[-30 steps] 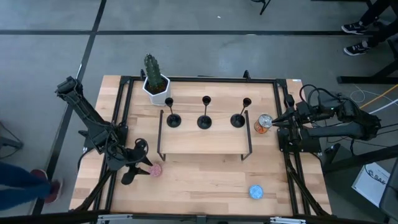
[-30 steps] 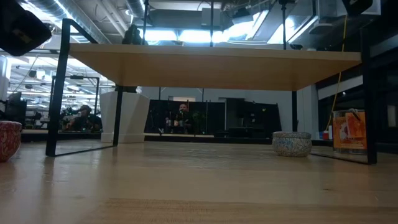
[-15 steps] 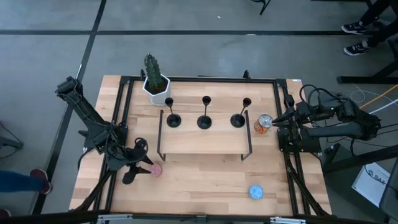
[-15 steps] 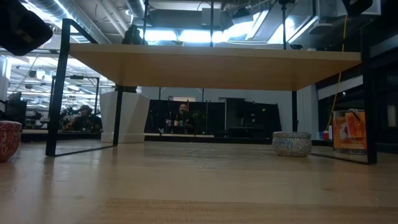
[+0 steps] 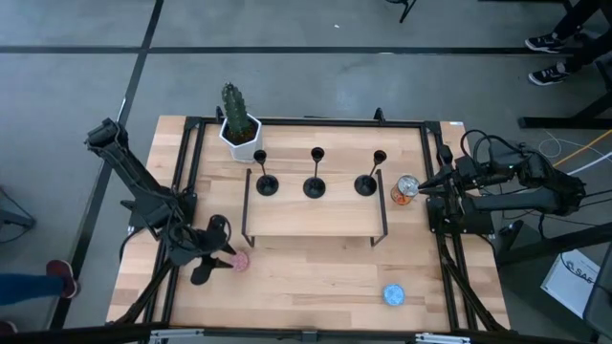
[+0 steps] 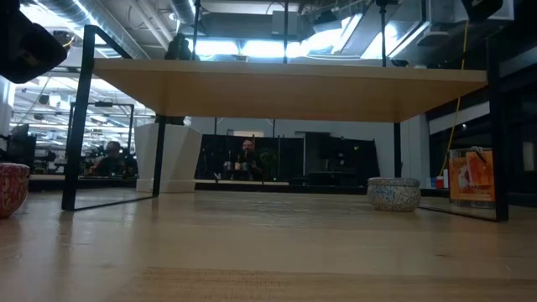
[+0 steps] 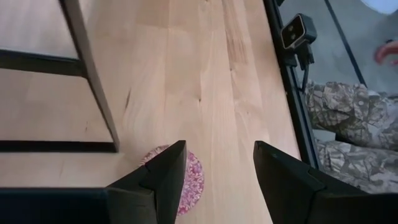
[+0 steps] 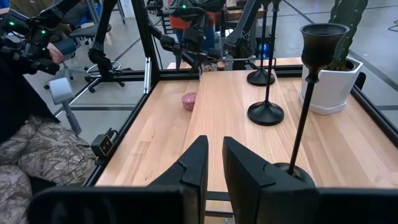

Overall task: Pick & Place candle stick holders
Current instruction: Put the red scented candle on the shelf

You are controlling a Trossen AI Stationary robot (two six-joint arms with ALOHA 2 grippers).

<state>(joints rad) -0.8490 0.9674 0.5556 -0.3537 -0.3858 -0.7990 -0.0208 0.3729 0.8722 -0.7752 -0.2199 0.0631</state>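
Candle stick holders on shelf, both arms off them

Left gripper (image 5: 216, 256) sits lower left in the high view, low over the bench (image 5: 316, 277), jaws parted with nothing between them. Its wrist view shows both fingers (image 7: 163, 177) apart and bare wood in the gap. Pink tin (image 5: 240, 261) lies just beside the fingertips, not held.

Right gripper (image 5: 423, 185) sits at the right edge, centre height, jaws nearly closed with only a thin slit between them and nothing gripped. Orange can (image 5: 405, 189) stands just in front of its tips. Blue tin (image 5: 393, 294) is lower right, well apart from both arms.

Candle stick holders: three stand upright in a row on the raised shelf (image 5: 316, 222), centre of frame: left holder (image 5: 267, 183), middle holder (image 5: 314, 185), right holder (image 5: 365, 183). Each has its round base down and cup on top, so the long axis is vertical.

Key relation: right holder lies to the picture's left of the right gripper, past the can, close by. In the right wrist view its stem (image 8: 303, 121) rises just beside the fingers. Left gripper is farther off, below the shelf in the picture. Judgement: right arm is better placed for a sideways grasp of a stem.

Cactus pot (image 5: 239, 134) stands upper left, behind the shelf.
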